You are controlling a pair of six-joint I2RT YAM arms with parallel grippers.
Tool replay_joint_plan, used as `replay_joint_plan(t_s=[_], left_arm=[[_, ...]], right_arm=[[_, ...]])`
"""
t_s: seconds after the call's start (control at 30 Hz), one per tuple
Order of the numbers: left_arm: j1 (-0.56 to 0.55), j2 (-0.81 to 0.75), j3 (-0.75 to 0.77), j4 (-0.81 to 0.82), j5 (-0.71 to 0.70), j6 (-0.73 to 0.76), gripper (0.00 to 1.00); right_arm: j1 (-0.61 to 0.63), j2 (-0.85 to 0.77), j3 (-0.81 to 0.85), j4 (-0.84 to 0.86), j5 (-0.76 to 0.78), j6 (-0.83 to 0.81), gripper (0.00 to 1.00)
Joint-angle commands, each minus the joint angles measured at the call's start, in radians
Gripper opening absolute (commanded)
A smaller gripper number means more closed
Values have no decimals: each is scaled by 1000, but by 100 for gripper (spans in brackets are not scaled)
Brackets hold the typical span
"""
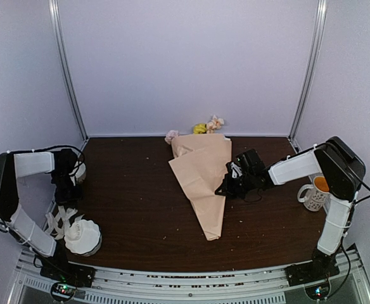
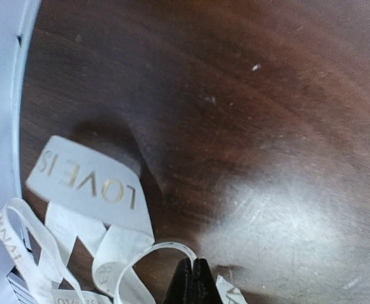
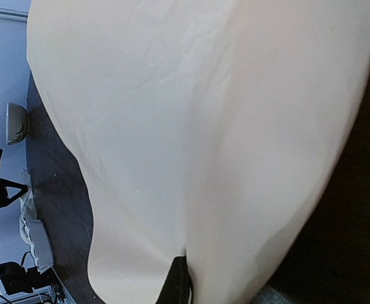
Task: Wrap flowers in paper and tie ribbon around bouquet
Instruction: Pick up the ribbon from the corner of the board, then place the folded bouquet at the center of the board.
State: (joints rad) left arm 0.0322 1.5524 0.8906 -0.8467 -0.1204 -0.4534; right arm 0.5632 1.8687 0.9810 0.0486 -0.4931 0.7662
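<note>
The bouquet (image 1: 204, 180) lies mid-table as a peach-pink paper cone, its pointed tail toward me. The flowers (image 1: 208, 125) poke yellow, pink and white blossoms out of its far end. My right gripper (image 1: 223, 188) is shut on the cone's right edge. In the right wrist view the paper (image 3: 191, 126) fills the frame, and the right gripper (image 3: 182, 269) pinches a fold of it. The cream ribbon (image 1: 59, 221) lies in loops at the left edge. In the left wrist view my left gripper (image 2: 194, 265) is shut on a raised loop of the printed ribbon (image 2: 90, 183).
A white scalloped bowl (image 1: 82, 235) stands at the near left beside the ribbon. A patterned mug (image 1: 313, 194) sits at the right edge behind the right arm. White walls close the back and both sides.
</note>
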Motion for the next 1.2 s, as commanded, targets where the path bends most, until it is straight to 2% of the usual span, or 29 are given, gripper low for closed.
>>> replay_joint_plan(t_s=[0.0, 0.07, 0.13, 0.3, 0.5, 0.63, 0.77, 0.9, 1.1, 1.17], left_arm=[[4, -150, 32, -2, 23, 40, 0], [-20, -207, 65, -19, 47, 69, 0], [-88, -268, 116, -24, 77, 105, 0], [-391, -389, 301, 69, 130, 214, 0], [-707, -349, 589, 128, 208, 366, 0], [-829, -322, 669, 184, 324, 412, 0], [-876, -310, 628, 195, 378, 445, 0], [-898, -250, 480, 247, 427, 403, 0], [-943, -123, 293, 277, 520, 442, 0], [-973, -104, 243, 302, 495, 468, 0]], right_arm=[[7, -26, -14, 6, 2, -3, 0], [8, -24, -12, 4, 1, -2, 0], [7, -24, -11, -2, 3, -5, 0], [7, -29, -6, -21, 14, -10, 0], [7, -29, 2, -41, 25, -11, 0], [7, -30, 5, -52, 34, -10, 0], [7, -37, 5, -64, 46, -10, 0], [7, -37, 13, -77, 54, -14, 0], [7, -63, 49, -142, 63, -41, 0], [7, -77, 60, -157, 59, -45, 0]])
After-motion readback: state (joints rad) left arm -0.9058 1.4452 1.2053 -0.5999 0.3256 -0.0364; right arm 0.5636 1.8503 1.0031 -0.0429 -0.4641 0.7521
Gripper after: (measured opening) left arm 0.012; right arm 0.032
